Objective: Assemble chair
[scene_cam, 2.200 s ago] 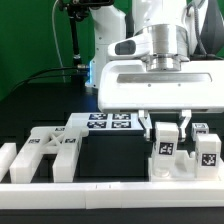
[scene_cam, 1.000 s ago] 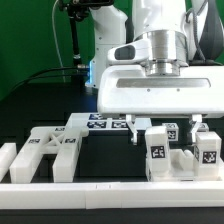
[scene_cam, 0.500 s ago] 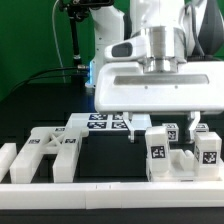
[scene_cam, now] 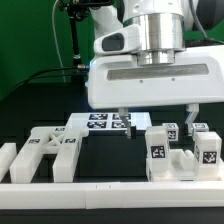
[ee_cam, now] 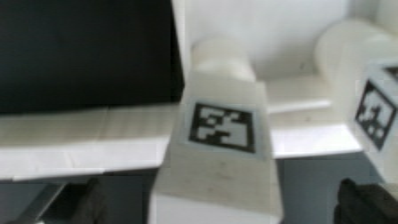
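Spread wide and empty, the tool (scene_cam: 157, 122) hangs above the chunky white tagged plastic chair assembly (scene_cam: 160, 152), which stands unaided on the black desk (scene_cam: 40, 98); the wide spread probably lets it clear the upright.

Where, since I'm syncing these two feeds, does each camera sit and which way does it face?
Exterior view: off the arm, set low, facing level across the chair parts; shows the robot's wrist and its open jaws.
Wrist view: on the wrist, looking down onto a tagged post; dark shapes at the frame edge may be the jaws.
Shared: that tagged post and its tagged neighbour.
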Controlling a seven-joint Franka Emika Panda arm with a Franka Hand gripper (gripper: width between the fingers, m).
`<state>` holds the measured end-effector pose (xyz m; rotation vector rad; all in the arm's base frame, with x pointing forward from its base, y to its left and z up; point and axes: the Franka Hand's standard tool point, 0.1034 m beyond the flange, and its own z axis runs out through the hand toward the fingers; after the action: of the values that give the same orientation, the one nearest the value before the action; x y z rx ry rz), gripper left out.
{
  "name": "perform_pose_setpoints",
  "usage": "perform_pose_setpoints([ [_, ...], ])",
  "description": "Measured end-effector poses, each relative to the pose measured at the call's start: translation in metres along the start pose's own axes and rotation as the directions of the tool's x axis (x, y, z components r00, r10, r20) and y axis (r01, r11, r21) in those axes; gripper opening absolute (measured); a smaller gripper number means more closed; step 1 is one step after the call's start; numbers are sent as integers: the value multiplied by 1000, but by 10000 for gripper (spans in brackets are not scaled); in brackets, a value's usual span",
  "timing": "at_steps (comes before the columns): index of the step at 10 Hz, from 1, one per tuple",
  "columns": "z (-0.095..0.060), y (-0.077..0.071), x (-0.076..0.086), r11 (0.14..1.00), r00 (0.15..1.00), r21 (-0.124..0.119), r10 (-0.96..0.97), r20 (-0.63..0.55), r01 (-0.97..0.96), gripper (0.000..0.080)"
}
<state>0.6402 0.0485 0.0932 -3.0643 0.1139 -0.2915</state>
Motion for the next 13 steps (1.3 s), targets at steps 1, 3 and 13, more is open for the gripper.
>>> perform_pose_setpoints([
  [1, 4, -1, -1, 1000, 997, 7, 12, 80, -13, 649],
  [3, 11, -5, 0, 999, 994, 6, 36, 100, -37, 649],
  [13, 13, 4, 0, 639, 635, -66, 769, 77, -766, 289],
])
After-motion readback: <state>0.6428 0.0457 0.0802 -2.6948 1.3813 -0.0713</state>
